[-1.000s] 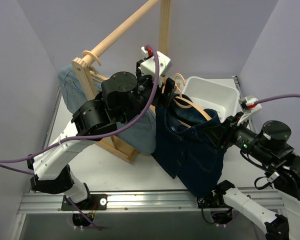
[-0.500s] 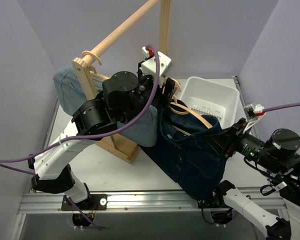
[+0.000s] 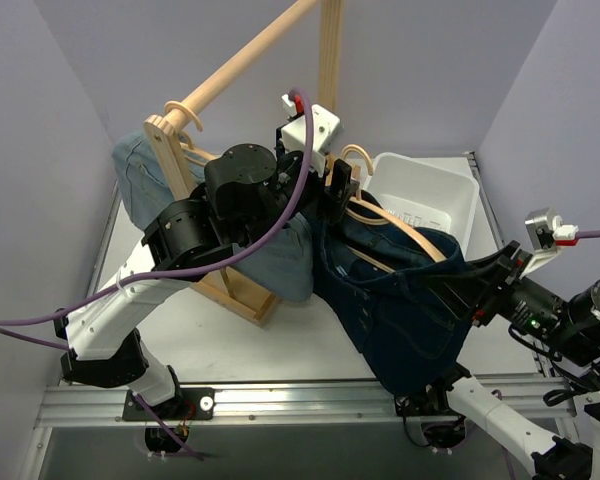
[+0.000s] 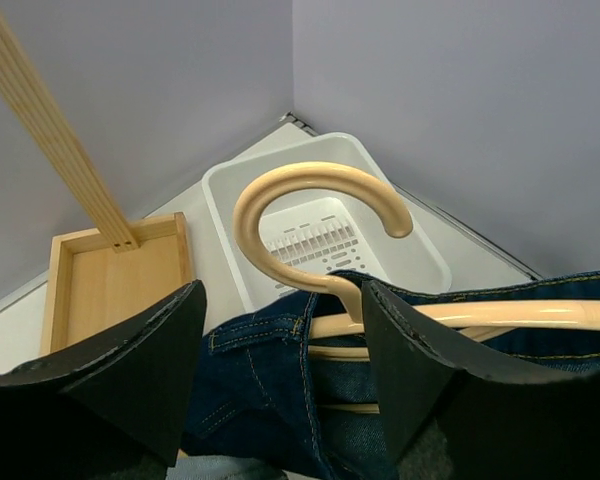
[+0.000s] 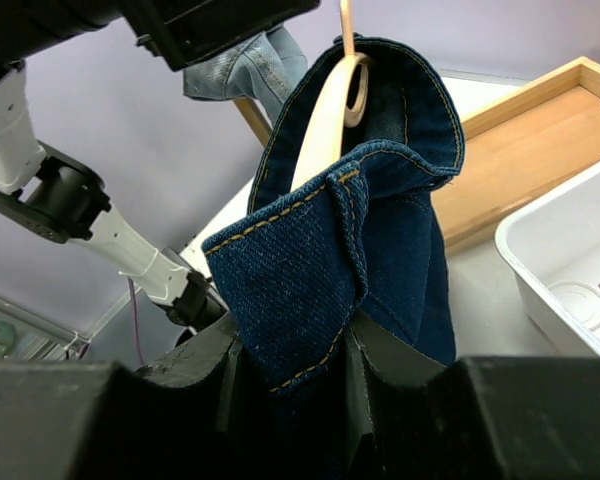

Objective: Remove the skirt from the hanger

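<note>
Skirt (image 3: 400, 310), dark blue denim, hangs on a pale wooden hanger (image 3: 395, 225) between the two arms, in front of the white bin (image 3: 450, 195). Its waistband runs from upper left to lower right in the top view, stretched toward the right arm; the body of the fabric drops toward the near table edge.

Right gripper (image 5: 285, 375) is clamped on a fold of the waistband, with the stitched hem standing up between its fingers.

Left gripper (image 4: 280, 350) has its jaws well apart, one on each side of the hanger hook (image 4: 315, 215). Contact with the hanger neck cannot be told.

A light blue garment (image 3: 150, 185) hangs on the wooden rack (image 3: 180, 150) behind the left arm.
</note>
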Controlling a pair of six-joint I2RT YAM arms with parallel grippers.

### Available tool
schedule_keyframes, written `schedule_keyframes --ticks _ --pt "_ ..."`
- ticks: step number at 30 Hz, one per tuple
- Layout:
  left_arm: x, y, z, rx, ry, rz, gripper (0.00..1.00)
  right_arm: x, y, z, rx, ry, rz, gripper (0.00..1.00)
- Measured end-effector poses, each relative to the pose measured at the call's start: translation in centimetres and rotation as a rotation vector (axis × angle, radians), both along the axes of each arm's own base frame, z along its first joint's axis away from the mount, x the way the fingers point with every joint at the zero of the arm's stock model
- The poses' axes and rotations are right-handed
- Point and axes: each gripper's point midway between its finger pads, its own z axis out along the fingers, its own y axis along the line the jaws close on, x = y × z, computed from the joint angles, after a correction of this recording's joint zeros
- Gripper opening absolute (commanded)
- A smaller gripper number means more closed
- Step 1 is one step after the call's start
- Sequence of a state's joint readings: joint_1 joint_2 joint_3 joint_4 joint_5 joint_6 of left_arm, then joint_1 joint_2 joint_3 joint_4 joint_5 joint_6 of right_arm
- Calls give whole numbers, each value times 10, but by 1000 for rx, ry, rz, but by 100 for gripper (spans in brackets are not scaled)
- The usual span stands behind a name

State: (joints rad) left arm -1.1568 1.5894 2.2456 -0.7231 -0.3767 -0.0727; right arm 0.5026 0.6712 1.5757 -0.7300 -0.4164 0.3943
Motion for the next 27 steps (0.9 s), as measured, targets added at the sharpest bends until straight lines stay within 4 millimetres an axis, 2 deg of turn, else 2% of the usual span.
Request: schedule_keyframes --ticks 7,13,16,17,18,20,21,22,25,26,27 --pt "-1 -9 -5 -20 36 -32 76 -14 0 5 15 -17 41 0" --pt "6 -17 -2 -100 94 -77 77 -23 0 3 15 -16 70 0" --pt "12 -22 -6 -141 127 -98 68 -27 -2 2 16 -18 71 0" --pt "13 -24 -10 -147 143 -109 61 -28 -2 2 16 -19 71 0" --pt "14 -26 -12 -156 159 -119 44 -29 -3 2 17 -18 72 0" --pt "12 -31 -14 -175 188 -152 26 -30 -3 1 21 -15 70 0" --pt "9 -33 -13 -180 195 -173 8 -29 -3 1 21 -12 67 0" --pt "10 -34 -11 -192 198 -177 3 -29 -4 0 18 -7 65 0" --pt "7 -36 -1 -236 200 -216 2 -27 -6 -3 17 7 43 0" --pt "5 -35 3 -247 196 -227 2 -26 -7 -2 19 6 35 4" --pt "5 -35 4 -253 191 -232 2 -25 -7 -1 22 6 31 14"
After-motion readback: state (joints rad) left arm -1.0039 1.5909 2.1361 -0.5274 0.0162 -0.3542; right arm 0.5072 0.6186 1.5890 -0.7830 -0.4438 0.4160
